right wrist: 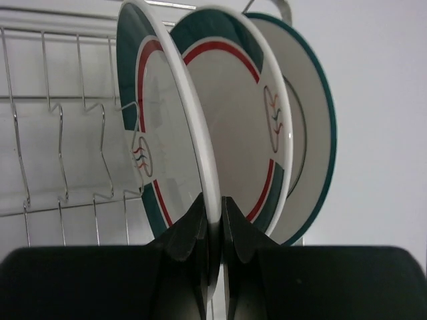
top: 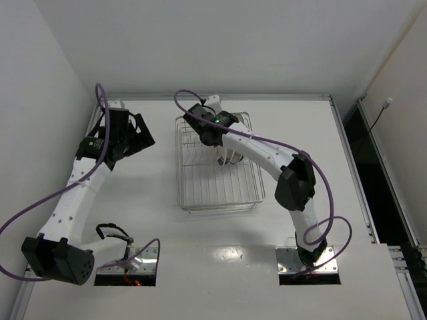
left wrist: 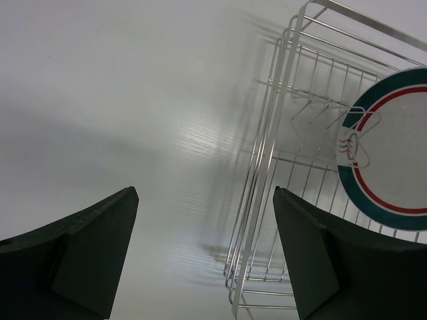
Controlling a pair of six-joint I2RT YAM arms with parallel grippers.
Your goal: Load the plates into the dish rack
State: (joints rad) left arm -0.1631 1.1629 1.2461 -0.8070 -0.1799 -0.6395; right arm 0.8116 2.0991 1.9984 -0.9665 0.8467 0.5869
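Note:
The wire dish rack (top: 217,187) stands mid-table. My right gripper (right wrist: 213,207) is shut on the rim of a white plate with a green-and-red band (right wrist: 160,120), held upright on edge in the rack by the prongs (right wrist: 60,133). A second banded plate (right wrist: 233,127) stands right behind it, and a third plate with a teal edge (right wrist: 310,133) behind that. In the top view the right gripper (top: 217,133) hangs over the rack's far end, above the plates (top: 228,157). My left gripper (top: 133,137) is open and empty, left of the rack (left wrist: 280,167), and sees a banded plate (left wrist: 393,153). No pale grey plate shows.
The white table (top: 167,253) is walled at the left and back. A raised edge runs along its right side (top: 350,167). The near half of the rack holds no plates.

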